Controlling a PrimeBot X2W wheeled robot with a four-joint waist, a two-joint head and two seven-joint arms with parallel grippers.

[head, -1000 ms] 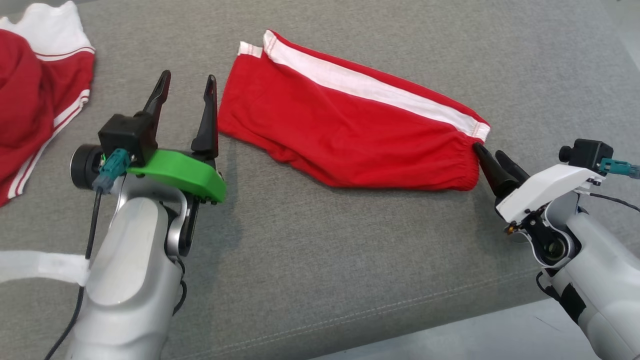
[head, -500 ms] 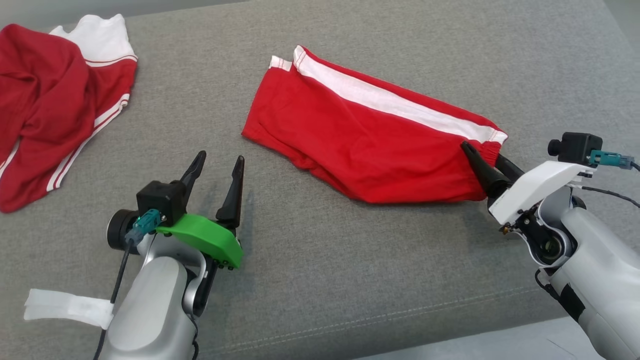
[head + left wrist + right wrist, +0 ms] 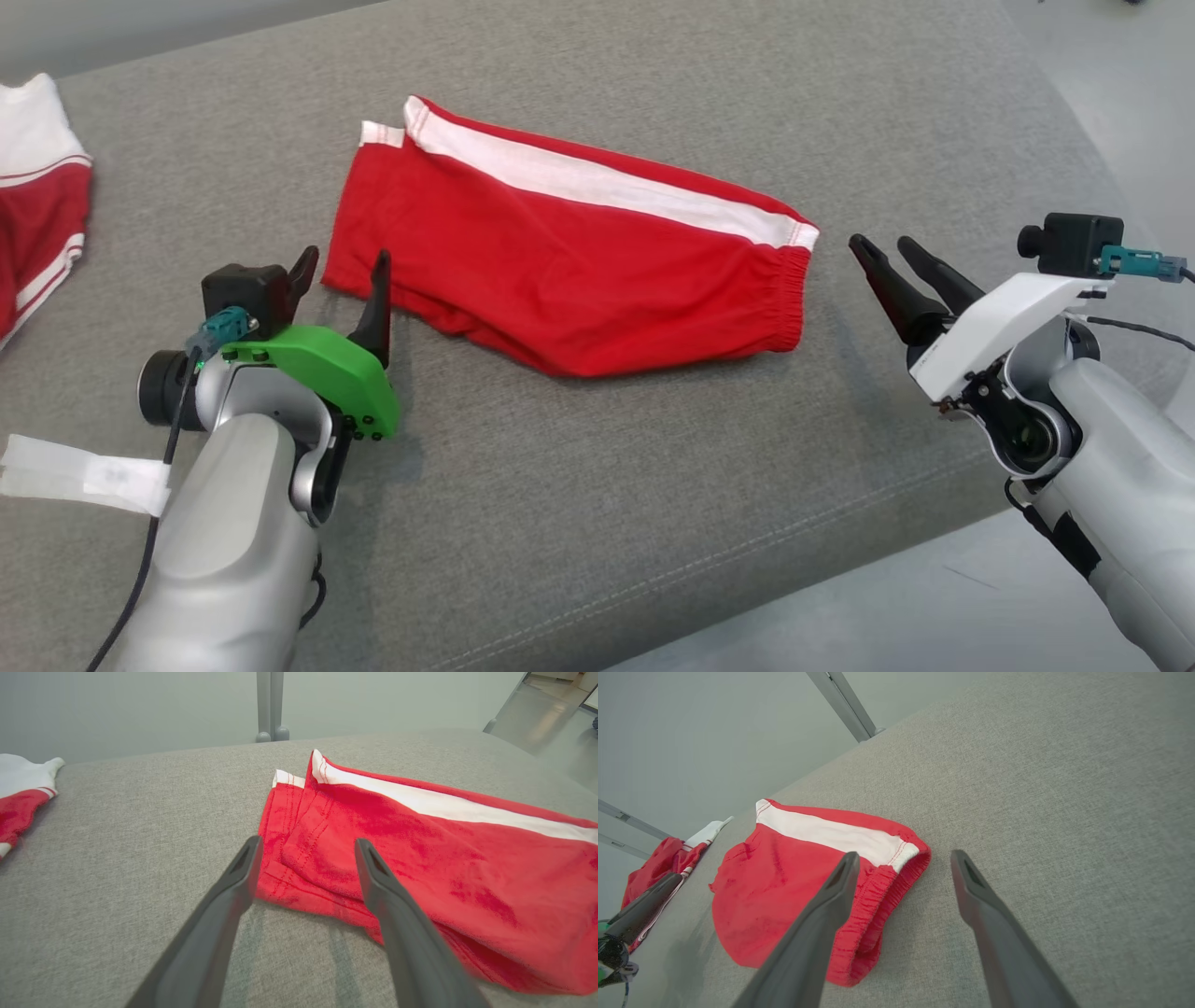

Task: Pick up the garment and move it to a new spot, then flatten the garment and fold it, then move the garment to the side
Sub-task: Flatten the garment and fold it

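Observation:
The garment (image 3: 560,271) is a pair of red shorts with a white side stripe, lying folded and flat on the grey cushioned surface (image 3: 579,485). My left gripper (image 3: 344,257) is open at the garment's left hem corner, and in the left wrist view the hem (image 3: 299,872) lies between the left gripper (image 3: 308,842) fingers. My right gripper (image 3: 881,244) is open, a short way right of the elastic waistband (image 3: 789,299) and apart from it. The right wrist view has the waistband (image 3: 873,914) behind the left finger and partly between the right gripper's fingers.
A second red and white garment (image 3: 37,215) lies crumpled at the far left. The surface's front edge (image 3: 803,551) runs diagonally at lower right, with pale floor (image 3: 934,625) beyond it. A metal post (image 3: 270,704) stands behind the surface.
The head camera has shifted. My right gripper, at the waistband before, now stands back from it. My left gripper has come closer to the left hem than half a second ago.

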